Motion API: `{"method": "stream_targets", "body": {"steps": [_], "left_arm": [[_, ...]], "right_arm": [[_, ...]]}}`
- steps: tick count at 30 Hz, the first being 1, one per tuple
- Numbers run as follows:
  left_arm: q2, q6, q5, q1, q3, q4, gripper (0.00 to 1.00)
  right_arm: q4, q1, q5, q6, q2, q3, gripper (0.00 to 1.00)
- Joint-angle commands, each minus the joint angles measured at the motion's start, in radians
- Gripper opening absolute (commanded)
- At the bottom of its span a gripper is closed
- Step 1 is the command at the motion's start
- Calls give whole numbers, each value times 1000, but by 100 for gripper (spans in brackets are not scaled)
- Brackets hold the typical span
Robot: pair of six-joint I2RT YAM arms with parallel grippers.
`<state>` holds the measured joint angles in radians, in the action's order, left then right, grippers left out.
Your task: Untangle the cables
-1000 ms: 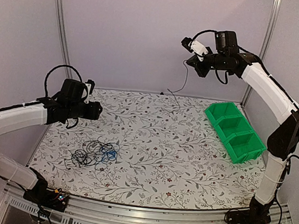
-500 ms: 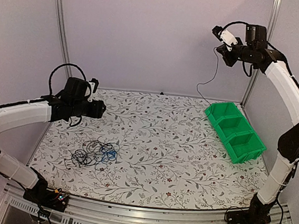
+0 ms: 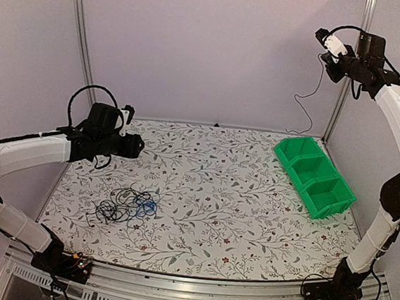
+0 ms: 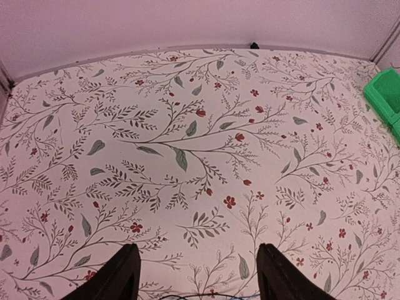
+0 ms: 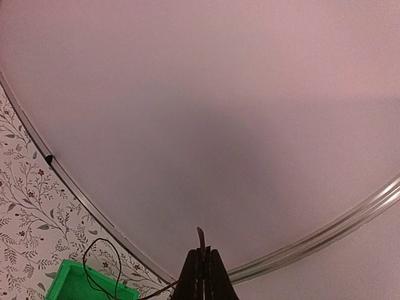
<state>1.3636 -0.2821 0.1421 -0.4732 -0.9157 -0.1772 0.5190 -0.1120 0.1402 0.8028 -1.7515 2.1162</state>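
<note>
The cables (image 3: 127,207) lie in a small loose tangle on the front left of the flowered table, mostly black with one blue strand. Only a sliver of this tangle (image 4: 200,295) shows at the bottom edge of the left wrist view. My left gripper (image 3: 135,146) hovers above and behind the tangle, and its jaws (image 4: 197,250) stand open with nothing between them. My right gripper (image 3: 328,57) is raised high at the back right, shut on one thin black cable (image 3: 319,80) that dangles free toward the bins. The cable's short end (image 5: 200,235) sticks out past the closed right gripper (image 5: 204,251).
A row of green bins (image 3: 314,177) stands along the right side of the table, and one corner of it (image 5: 87,284) appears below the right wrist. Metal frame posts (image 3: 79,39) rise at the back corners. A pale wall closes the back.
My right arm has swung up and to the right with the thin black cable, lifting its lower end off the table. The left arm has edged slightly right, still open.
</note>
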Motion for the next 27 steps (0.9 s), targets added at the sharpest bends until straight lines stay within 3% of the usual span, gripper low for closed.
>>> {"method": "stream_targets", "body": {"steps": [1,15,27], "left_arm": [[9,-12,-18,-7,-5,15,64],[29,-20,-24,-6,12,16,64],[39,-25,-24,-6,12,5,64]], "right_arm": [[-66,52,9,0,30,-64,0],[-135,96,10,-13,18,-319,0],[-132,95,76,-96,0,-165,0]]}}
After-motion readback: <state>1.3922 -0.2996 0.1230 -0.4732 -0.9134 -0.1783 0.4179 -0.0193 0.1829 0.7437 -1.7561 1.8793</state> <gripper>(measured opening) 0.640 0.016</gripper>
